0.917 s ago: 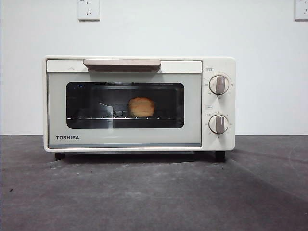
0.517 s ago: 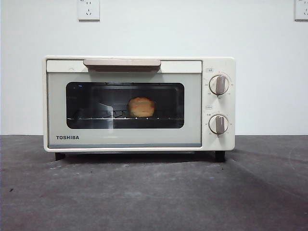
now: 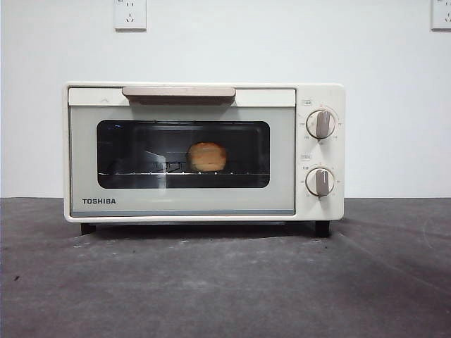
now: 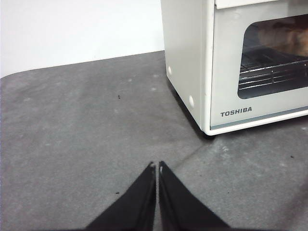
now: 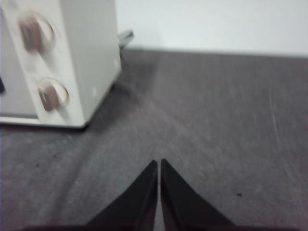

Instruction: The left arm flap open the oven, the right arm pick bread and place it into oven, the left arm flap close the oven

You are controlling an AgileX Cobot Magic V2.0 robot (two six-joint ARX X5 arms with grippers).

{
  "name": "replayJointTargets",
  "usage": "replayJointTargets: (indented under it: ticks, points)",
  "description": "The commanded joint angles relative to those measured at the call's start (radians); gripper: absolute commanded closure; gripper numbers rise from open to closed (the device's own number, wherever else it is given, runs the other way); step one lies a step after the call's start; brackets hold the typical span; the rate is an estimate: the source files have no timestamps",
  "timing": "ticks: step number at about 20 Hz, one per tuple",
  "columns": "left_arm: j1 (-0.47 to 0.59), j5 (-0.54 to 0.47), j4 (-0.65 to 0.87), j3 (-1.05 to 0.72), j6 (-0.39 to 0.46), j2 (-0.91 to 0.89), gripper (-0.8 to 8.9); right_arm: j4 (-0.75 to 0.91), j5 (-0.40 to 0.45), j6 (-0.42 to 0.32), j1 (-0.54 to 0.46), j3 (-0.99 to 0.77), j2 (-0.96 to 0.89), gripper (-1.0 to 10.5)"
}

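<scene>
Bread (image 3: 207,156) on the wire rack (image 3: 183,173) inside the TOSHIBA toaster oven (image 3: 204,151), door shut, standing on the grey table (image 3: 225,282). Left claw (image 4: 157,167) clenched, empty, above the table near the oven's left corner. Right claw (image 5: 159,163) likewise clenched, empty, off the knob side.

Dark grey surface (image 3: 225,282), matte, with faint pale scuffs and a few small dark specks. White wall (image 3: 225,49) behind. Two white wall sockets: one (image 3: 130,14) at 11 o'clock, another (image 3: 441,14) at 2 o'clock, partly cropped.
</scene>
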Motion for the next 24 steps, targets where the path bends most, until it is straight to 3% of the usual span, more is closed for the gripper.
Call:
replayJointTargets:
  ticks: [1,24]
  points:
    - [0.001,-0.003,-0.006,-0.02,-0.002,-0.002,7.97,-0.013,0.015,0.019,-0.002,-0.008,-0.002,9.4]
    - [0.001,-0.003,-0.007,-0.02,-0.002,-0.002,7.97,0.018,0.014,0.029,-0.002,-0.008,-0.002,9.4]
